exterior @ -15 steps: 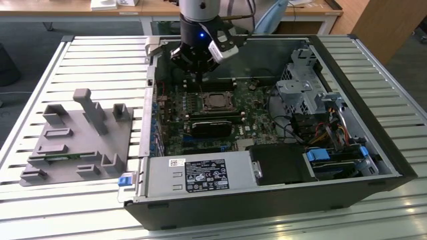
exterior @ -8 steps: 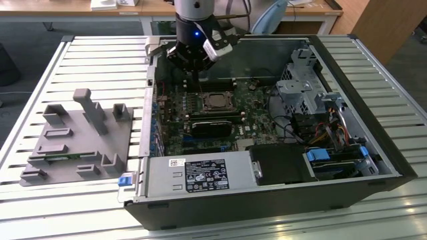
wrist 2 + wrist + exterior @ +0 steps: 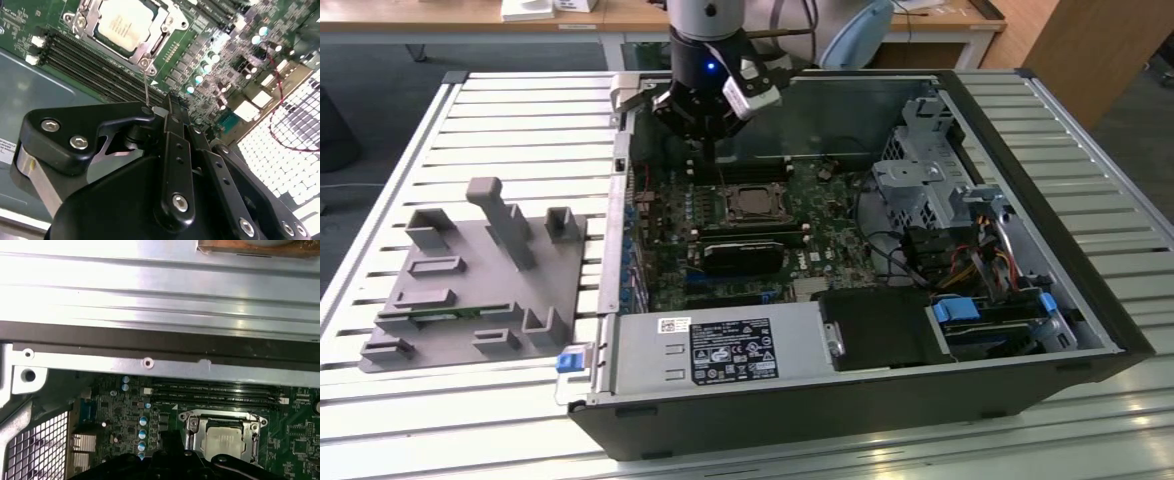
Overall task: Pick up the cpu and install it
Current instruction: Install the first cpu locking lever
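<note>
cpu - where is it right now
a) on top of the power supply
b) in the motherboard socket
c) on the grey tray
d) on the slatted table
b: the cpu sits in the socket frame on the motherboard in both wrist views, and the exterior view shows it there inside the open case, with the gripper hovering above the board near it.

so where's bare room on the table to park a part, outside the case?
Free: the slatted table beyond the grey fixture tray, between it and the case's wall, and the strip in front of the tray. Crowded: inside the computer case, where the gripper hangs above the motherboard near the cpu in its socket.
</note>
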